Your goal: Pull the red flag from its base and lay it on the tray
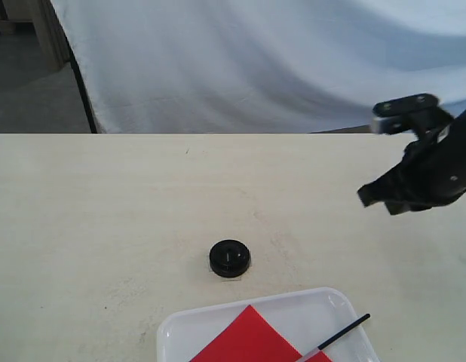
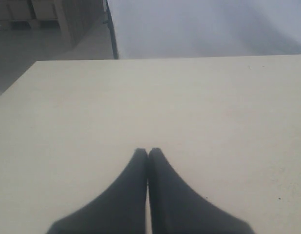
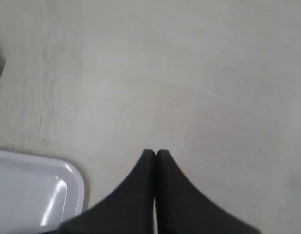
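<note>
The red flag (image 1: 252, 338) lies flat in the tray (image 1: 176, 328) at the front of the table, its black stick (image 1: 342, 333) reaching toward the tray's right rim. The round black base (image 1: 230, 258) stands alone on the table just behind the tray, with nothing in it. My right gripper (image 1: 366, 196) hovers shut and holding nothing at the right, well apart from the tray. The right wrist view shows that gripper (image 3: 156, 153) over bare table beside a tray corner (image 3: 67, 180). The left gripper (image 2: 148, 151) is shut over bare table.
A white cloth (image 1: 255, 60) hangs behind the table's far edge. A dark pole (image 1: 82, 87) stands at the back left. The table (image 1: 105, 211) is pale wood. The left arm is out of the exterior view.
</note>
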### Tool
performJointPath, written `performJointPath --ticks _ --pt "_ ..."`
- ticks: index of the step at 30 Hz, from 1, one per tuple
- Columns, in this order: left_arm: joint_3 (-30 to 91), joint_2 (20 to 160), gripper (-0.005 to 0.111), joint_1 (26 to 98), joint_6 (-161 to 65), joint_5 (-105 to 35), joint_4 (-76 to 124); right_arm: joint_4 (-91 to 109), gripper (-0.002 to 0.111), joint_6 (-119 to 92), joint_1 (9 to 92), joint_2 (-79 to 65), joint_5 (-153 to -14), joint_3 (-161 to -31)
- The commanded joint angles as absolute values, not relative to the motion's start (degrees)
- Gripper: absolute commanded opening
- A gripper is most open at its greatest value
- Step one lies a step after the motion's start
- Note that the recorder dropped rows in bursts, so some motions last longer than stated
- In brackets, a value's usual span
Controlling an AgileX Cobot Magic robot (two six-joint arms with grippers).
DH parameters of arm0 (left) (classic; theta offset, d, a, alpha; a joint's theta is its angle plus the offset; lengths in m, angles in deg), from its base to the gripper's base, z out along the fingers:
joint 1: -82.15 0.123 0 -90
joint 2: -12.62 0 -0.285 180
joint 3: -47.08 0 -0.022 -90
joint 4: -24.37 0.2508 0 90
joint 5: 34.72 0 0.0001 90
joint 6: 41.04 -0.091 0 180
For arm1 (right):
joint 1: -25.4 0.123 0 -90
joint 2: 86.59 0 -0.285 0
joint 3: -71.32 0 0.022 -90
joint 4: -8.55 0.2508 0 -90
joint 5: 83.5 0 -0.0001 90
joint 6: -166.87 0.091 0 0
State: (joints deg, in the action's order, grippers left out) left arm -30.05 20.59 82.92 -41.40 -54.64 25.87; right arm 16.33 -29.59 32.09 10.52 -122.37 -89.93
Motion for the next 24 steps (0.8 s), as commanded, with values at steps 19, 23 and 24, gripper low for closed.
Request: performJointPath --ticks 19,23,24 --pt "-30.14 20.40 0.000 82.81 -41.04 -54.38 26.01 8.11 -0.001 -12.23 18.44 -34.37 -91.75 -61.21" --pt "-30.14 20.40 0.000 82.81 -41.04 -54.38 26.01 8.11 -0.001 -12.23 20.92 -46.45 -86.44 -55.00" --pt "-30.14 20.40 0.000 82.81 -41.04 -54.38 26.01 8.11 -0.001 -12.23 21.43 -49.56 -85.27 -54.00"
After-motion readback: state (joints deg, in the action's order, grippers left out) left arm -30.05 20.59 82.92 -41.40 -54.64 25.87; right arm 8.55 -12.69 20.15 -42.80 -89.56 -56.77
